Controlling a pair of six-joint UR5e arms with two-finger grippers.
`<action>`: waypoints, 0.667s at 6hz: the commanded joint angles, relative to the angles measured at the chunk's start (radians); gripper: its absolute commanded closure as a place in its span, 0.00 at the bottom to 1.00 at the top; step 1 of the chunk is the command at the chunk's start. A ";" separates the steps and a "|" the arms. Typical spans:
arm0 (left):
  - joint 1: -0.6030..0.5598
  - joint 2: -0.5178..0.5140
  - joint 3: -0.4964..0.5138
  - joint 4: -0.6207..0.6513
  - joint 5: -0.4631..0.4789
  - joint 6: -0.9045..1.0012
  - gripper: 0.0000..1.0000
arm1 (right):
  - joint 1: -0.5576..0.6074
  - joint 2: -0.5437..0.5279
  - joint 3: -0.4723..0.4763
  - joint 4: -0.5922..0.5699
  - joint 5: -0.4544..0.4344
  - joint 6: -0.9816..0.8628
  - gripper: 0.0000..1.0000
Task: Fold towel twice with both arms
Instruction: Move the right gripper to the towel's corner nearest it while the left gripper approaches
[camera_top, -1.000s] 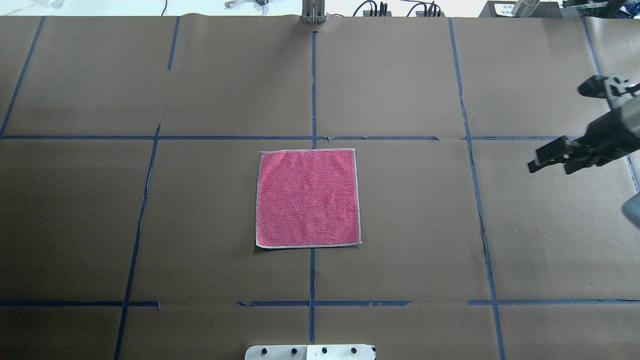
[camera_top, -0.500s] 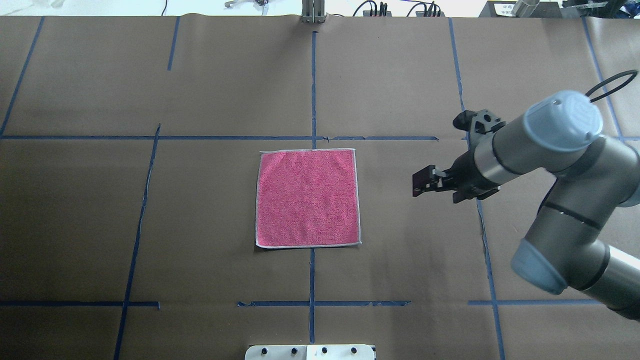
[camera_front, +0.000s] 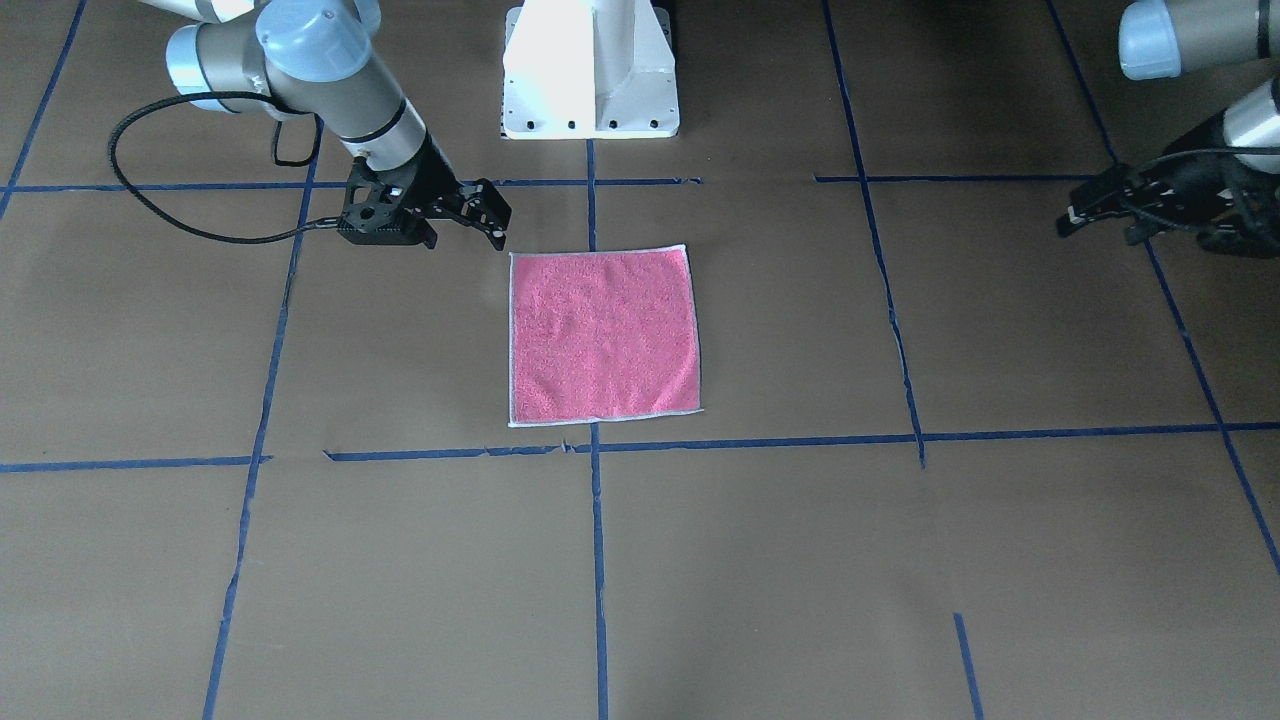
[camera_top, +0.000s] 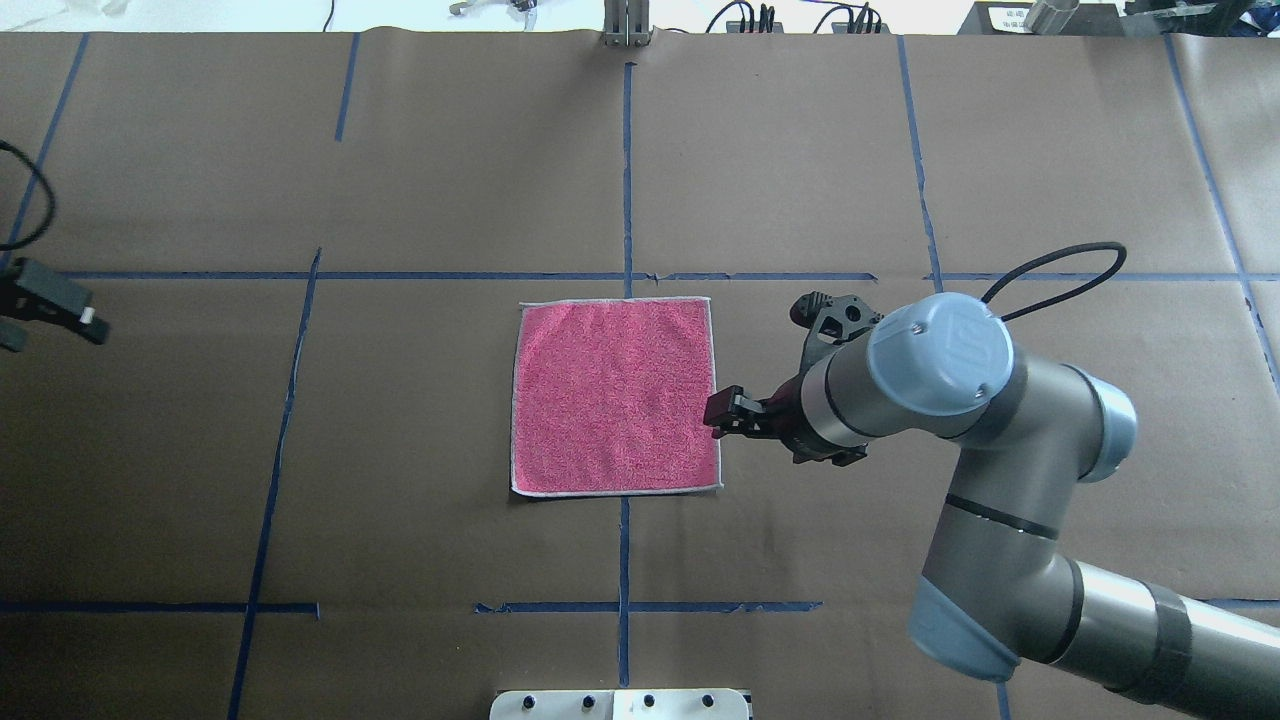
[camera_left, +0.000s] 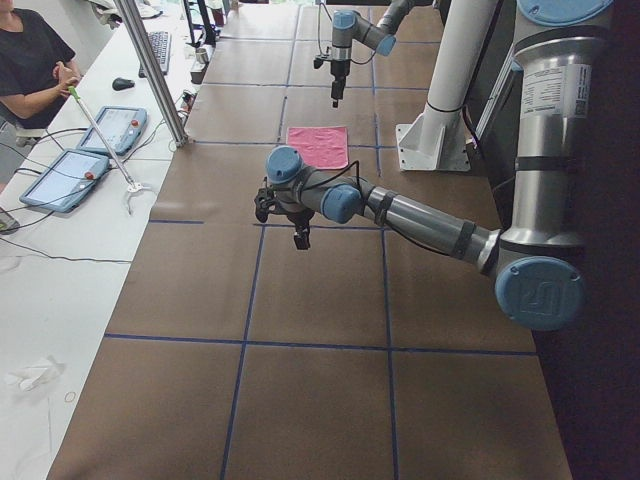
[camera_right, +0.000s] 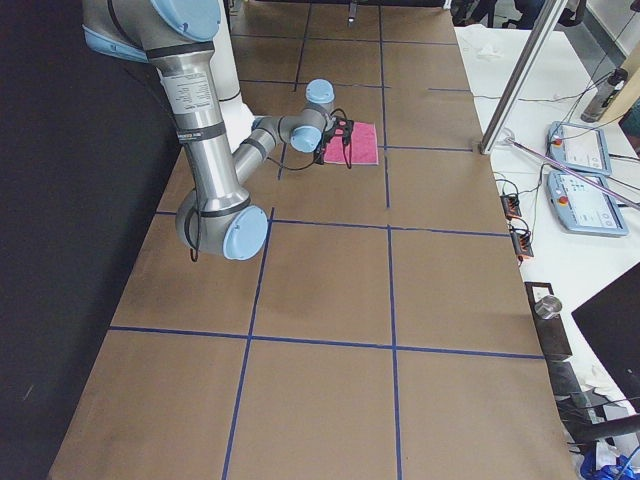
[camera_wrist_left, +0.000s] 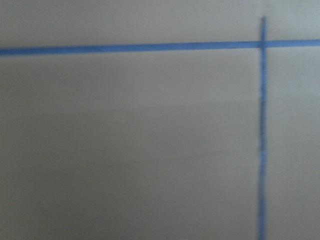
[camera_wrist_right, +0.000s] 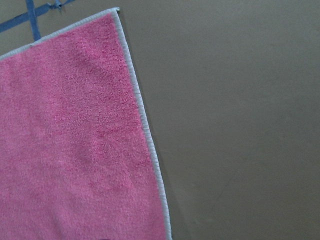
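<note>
one towel (camera_top: 615, 395) flat, pink up, edges along tape lines (camera_top: 627, 180); right pincer (camera_front: 500, 228), left pincer (camera_front: 1095, 225) spread, empty.

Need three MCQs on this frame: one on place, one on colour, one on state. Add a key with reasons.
1. Where is the right hand relative to the towel?
A. over its middle
B. far off at the table's end
C. at its edge on the robot's right

2. Which colour faces up on the towel?
A. pink
B. grey
C. blue

3. How does the towel lie?
A. folded once
B. flat and unfolded
C. bunched up

Key:
1 C: the overhead view shows the fingertips at the side hem.
2 A: the whole top face is pink inside a whitish hem.
3 B: it shows as one full square with no fold.
</note>
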 joint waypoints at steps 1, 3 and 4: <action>0.256 -0.186 0.006 -0.002 0.183 -0.451 0.00 | -0.064 0.061 -0.040 -0.038 -0.104 0.105 0.04; 0.308 -0.210 0.010 -0.008 0.213 -0.561 0.00 | -0.087 0.073 -0.083 -0.038 -0.117 0.108 0.10; 0.354 -0.259 0.018 -0.015 0.259 -0.600 0.00 | -0.096 0.074 -0.115 -0.036 -0.117 0.106 0.15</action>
